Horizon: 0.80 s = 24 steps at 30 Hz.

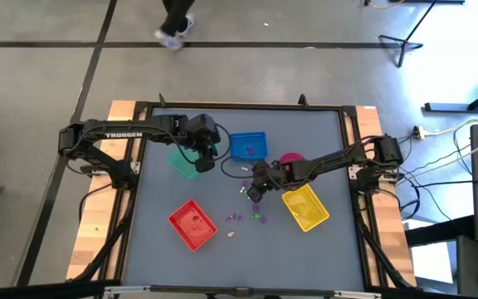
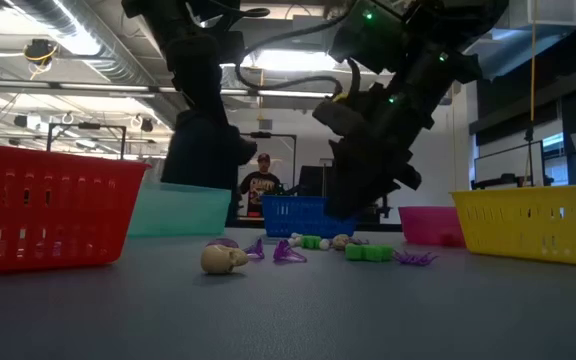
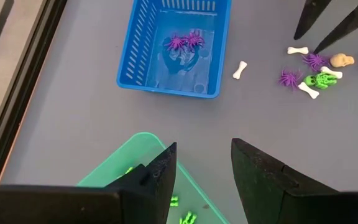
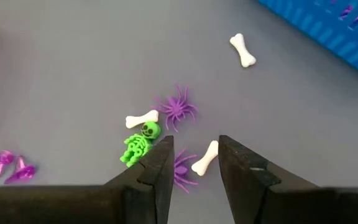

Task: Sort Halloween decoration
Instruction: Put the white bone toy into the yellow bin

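Note:
The Halloween decoration is tiny trinkets. White bones (image 4: 243, 51), purple spiders (image 4: 178, 107) and a green skeleton (image 4: 138, 144) lie loose on the grey table, mid-table (image 1: 247, 218); a pale skull (image 2: 223, 260) lies nearest in the low view. Purple spiders (image 3: 185, 42) lie in the blue tray (image 3: 135, 59), and green pieces (image 3: 185, 218) in the green tray (image 3: 135, 155). My right gripper (image 4: 196, 140) is open, pointing down over a white bone (image 4: 205, 158) and a purple spider (image 4: 182, 169), touching neither. My left gripper (image 3: 204, 146) is open above the green tray's edge (image 1: 185, 164).
The red tray (image 1: 192, 224) sits toward the near left and the yellow tray (image 1: 305, 206) to the right of the trinkets. The pink bowl (image 1: 291, 158) stands beside the blue tray (image 1: 248, 146). A person (image 2: 260, 185) shows in the room behind the table.

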{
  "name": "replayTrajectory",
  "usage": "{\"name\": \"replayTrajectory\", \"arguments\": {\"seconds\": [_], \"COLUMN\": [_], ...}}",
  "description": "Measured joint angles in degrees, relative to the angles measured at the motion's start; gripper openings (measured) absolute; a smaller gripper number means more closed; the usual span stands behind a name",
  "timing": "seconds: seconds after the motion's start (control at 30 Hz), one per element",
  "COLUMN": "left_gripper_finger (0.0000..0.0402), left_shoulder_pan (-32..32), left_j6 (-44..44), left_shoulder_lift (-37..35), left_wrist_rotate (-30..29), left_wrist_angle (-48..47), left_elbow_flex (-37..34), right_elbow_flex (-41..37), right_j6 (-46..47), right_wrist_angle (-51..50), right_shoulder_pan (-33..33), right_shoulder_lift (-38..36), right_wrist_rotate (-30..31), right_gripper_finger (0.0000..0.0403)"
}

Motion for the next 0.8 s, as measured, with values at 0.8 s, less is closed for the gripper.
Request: {"name": "replayTrajectory", "arguments": {"seconds": [0.8], "left_gripper_finger": [0.0137], "left_shoulder_pan": [0.0], "left_j6": [0.2], "left_shoulder_lift": [0.0], "left_wrist_rotate": [-0.2], "left_wrist_angle": [0.3], "left_elbow_flex": [-0.1], "right_elbow_flex": [12.6], "right_j6": [-0.5], "right_wrist_angle": [-15.1], "right_shoulder_pan": [-0.1], "right_shoulder_lift": [5.0], "right_wrist_rotate": [1.5], "right_gripper_finger": [0.0124]}}
